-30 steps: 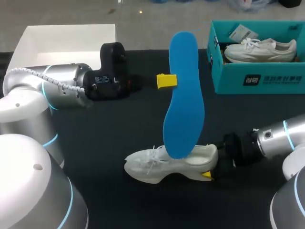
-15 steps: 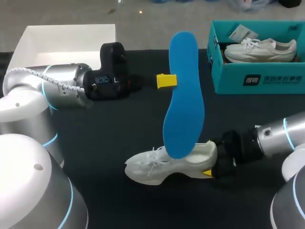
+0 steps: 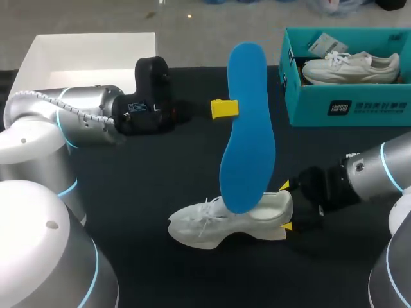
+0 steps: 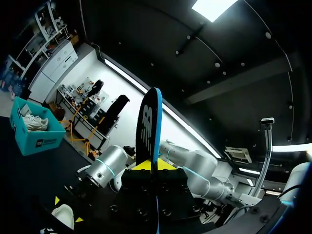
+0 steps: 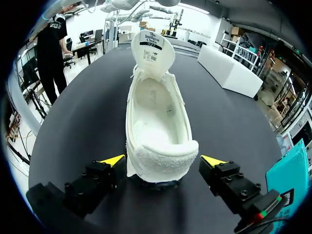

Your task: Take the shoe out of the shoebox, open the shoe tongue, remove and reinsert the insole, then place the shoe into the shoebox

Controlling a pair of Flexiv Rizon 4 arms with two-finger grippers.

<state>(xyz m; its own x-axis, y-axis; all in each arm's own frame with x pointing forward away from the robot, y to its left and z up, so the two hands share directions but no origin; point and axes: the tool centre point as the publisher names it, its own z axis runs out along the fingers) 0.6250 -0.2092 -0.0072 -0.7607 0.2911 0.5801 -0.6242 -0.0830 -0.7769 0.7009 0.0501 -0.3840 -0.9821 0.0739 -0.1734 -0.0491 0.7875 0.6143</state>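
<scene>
Insole (image 3: 247, 128) out and up in the air, folks: the blue insole stands nearly upright over the middle of the tabletop (image 3: 160, 173), clamped at its edge by the left tool (image 3: 226, 109), which comes in from nine o'clock. The left wrist view shows the insole edge-on, pinched between that tool's yellow tips. Below it lies the white shoe (image 3: 221, 221), toward six o'clock on the tabletop, toe to nine o'clock and heel to three. The insole's lower end hangs over the shoe's opening, though I cannot tell whether it touches. The right tool (image 3: 285, 205) sits at the heel with its yellow tips apart, one on each side, gripping nothing. Its wrist view looks straight down a bare white interior, tongue (image 5: 152, 53) folded well forward. So by my reading, the shoe is out, the tongue is open and the insole is removed, a good half of the job done. Left to do are sliding the insole back in and returning the shoe to the teal shoebox (image 3: 347, 106) at one o'clock, where a second shoe (image 3: 350, 67) already lies.
</scene>
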